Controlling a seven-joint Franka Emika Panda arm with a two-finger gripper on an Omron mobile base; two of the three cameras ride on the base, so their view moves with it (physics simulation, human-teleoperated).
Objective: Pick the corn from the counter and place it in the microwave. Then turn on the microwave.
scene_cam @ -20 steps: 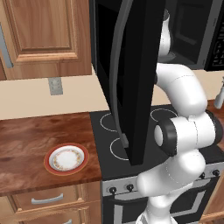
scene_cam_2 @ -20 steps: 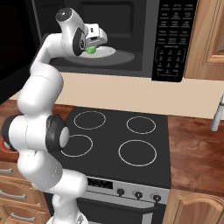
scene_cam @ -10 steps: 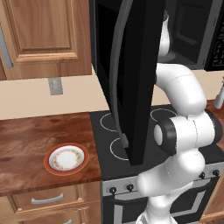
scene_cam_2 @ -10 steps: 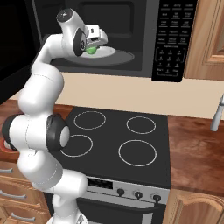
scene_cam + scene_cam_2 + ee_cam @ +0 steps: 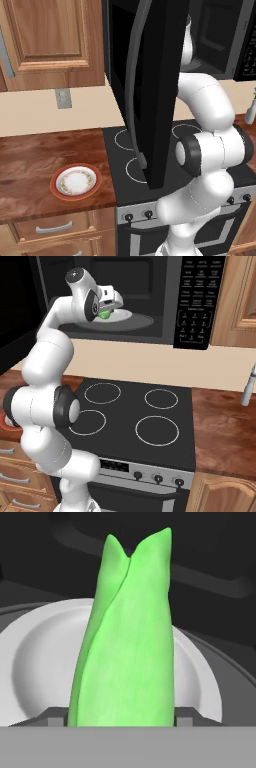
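Observation:
The bright green corn (image 5: 127, 642) stands upright between my gripper's (image 5: 120, 719) fingers, its split leafy tip pointing away from the hand. My gripper (image 5: 112, 306) is shut on the corn (image 5: 104, 314) inside the open black microwave (image 5: 195, 301), just above the white plate on the turntable (image 5: 132, 316). In the hand view the plate (image 5: 35, 657) lies directly behind and below the cob. The microwave's door (image 5: 155, 90) hangs wide open with its curved grey handle and hides the hand in the left base view. The reddish-brown counter (image 5: 30, 155) lies to the left of the stove.
A white red-rimmed plate (image 5: 75, 181) sits on the counter near its front edge. The black stovetop (image 5: 145, 416) with white ring burners lies under the microwave. A grey upright object (image 5: 247, 386) stands on the counter at the right. Wooden cabinets flank the microwave.

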